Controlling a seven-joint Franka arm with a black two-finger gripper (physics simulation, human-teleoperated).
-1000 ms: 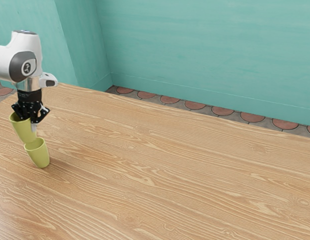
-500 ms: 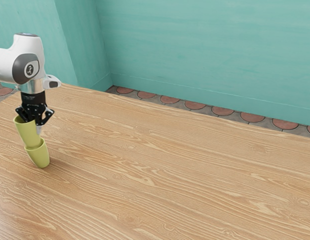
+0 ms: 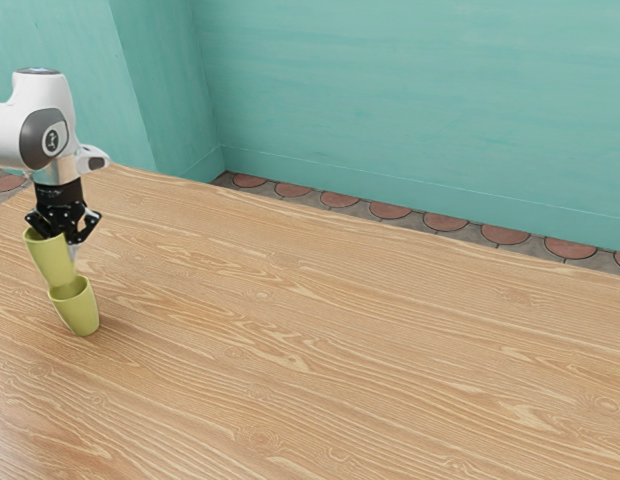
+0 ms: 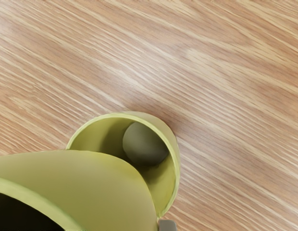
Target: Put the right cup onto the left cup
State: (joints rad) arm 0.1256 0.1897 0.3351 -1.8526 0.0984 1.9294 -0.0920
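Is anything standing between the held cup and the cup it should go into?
Nothing visible does. The held cup is tilted over one side of the mouth of the lower cup, whose inside looks empty; only its own rim might catch on the way in.

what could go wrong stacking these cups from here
The held cup looks off to one side of the standing cup, whose inside bottom shows in the wrist view, so lowering it might catch the rim and tip or shove the standing cup. The gripper has it near its top, so a bump low down may twist it.
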